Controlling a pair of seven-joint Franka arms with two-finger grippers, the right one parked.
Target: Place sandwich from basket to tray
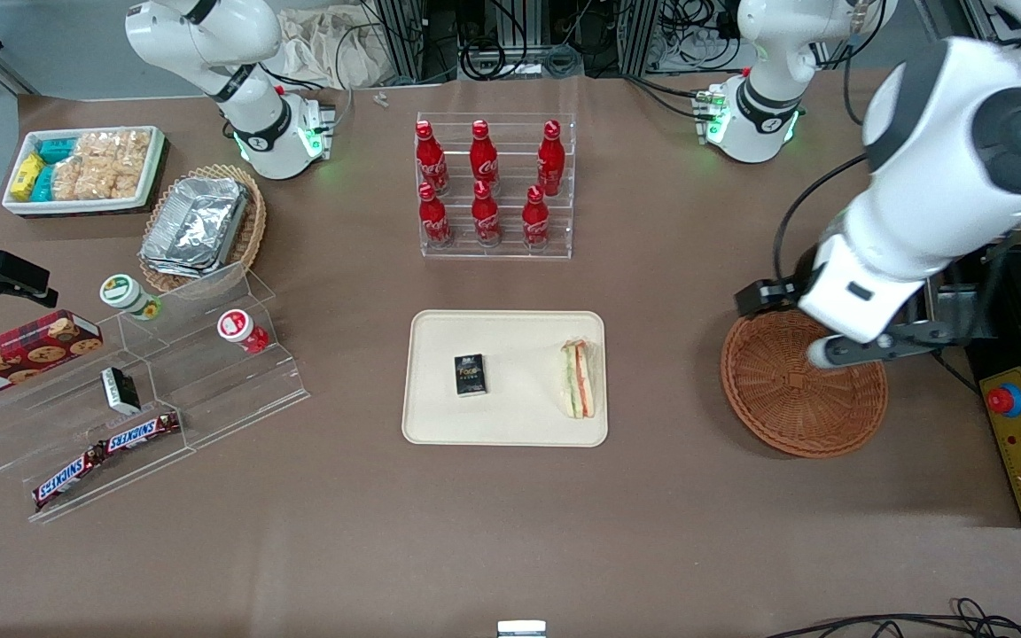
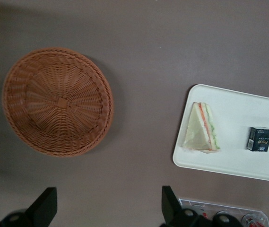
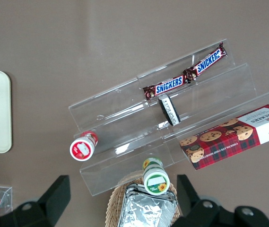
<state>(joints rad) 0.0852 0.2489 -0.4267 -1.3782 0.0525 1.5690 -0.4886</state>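
- Above the basket [image 1: 801,387] hangs the gripper [image 1: 830,353], at the working arm's end of the table [image 1: 652,532]; its fingers [image 2: 44,205] stand spread wide with nothing between them, touching nothing.
- Under it the basket sits on a plain brown tabletop, round, woven and reddish-brown, with nothing in it.
- Toward the middle of the table lies the tray [image 1: 510,425], cream and flat; the sandwich [image 1: 579,378] rests on it near the edge closest to the basket, apart from a small dark box [image 1: 470,374] also on the tray.
- Farther from the front camera than the tray stands a clear rack [image 1: 497,244] with six red bottles [image 1: 485,182].
- Toward the parked arm's end are a stepped clear stand [image 1: 209,390] carrying Snickers bars [image 1: 107,447] and two small cups [image 1: 240,330], a cookie box [image 1: 19,354], a tan basket of foil trays [image 1: 200,226] and a white bin of snacks [image 1: 85,168].
- At the table's edge farthest from the front camera, cables and metal framing show; a yellow control panel [image 1: 1020,439] sits beside the basket.
- Only the left wrist view shows both fingertips and the gap between them, along with the basket's bare weave [image 2: 58,101], the sandwich [image 2: 201,128] and the tray [image 2: 233,163].
- Only the right wrist view shows the stand's items from overhead.
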